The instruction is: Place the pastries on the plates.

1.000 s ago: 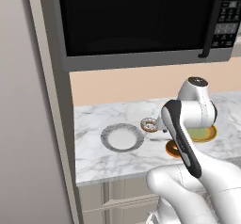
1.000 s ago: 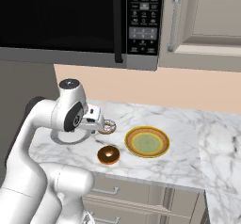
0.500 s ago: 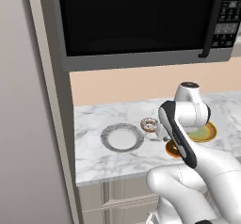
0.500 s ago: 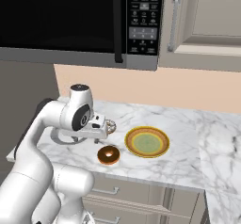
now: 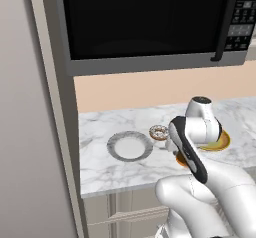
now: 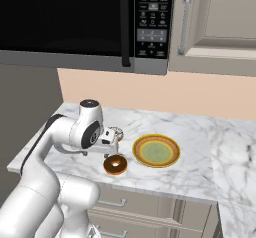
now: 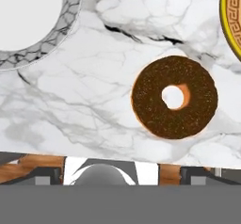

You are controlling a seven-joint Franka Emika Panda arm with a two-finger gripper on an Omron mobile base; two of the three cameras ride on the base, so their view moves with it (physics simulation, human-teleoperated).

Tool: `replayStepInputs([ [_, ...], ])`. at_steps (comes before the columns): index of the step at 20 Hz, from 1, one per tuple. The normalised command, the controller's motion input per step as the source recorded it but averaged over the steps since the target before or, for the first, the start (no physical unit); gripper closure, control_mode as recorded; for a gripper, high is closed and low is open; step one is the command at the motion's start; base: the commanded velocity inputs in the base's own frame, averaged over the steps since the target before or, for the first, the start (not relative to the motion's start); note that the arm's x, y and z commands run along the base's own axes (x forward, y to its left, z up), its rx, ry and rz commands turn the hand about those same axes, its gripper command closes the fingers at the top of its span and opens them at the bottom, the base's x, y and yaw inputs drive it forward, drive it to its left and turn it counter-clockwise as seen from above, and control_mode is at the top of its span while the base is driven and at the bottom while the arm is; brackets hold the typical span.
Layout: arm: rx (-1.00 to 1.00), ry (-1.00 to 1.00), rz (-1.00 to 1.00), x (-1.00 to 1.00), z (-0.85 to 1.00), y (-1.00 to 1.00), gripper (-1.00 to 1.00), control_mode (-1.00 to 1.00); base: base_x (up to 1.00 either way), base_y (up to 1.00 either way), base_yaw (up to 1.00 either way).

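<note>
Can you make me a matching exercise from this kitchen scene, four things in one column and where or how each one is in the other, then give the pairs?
Things:
1. brown glazed doughnut
2. white-iced doughnut
3. grey-rimmed plate
4. yellow plate

States:
A. bare, at the counter's left end
B. on the marble near the counter's front edge, between the plates
C. bare, right of the arm
D. on the marble behind, toward the wall

Pairs: 1-B, 2-D, 3-A, 4-C

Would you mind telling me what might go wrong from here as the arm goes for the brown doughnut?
1. The brown doughnut sits off-centre under the open pincer, so a straight descent might clip its rim or miss it.
2. It lies close to the counter's front edge; a nudge could push it off.
3. The yellow plate is close by, so a finger might bump its rim.
</note>
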Motion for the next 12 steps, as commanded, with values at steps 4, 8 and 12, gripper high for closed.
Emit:
replayStepInputs([
  [4, 0.00, -0.11, -0.03, 0.08, -0.32, -0.07, -1.00, -1.00, 0.00, 0.00, 0.00],
  [8, 0.01, -0.01, -0.01, 0.17, -0.13, -0.15, -1.00, -1.00, 0.00, 0.00, 0.00],
  [12, 0.01, 0.00, -0.01, 0.21, -0.11, -0.14, -1.00, -1.00, 0.00, 0.00, 0.00],
])
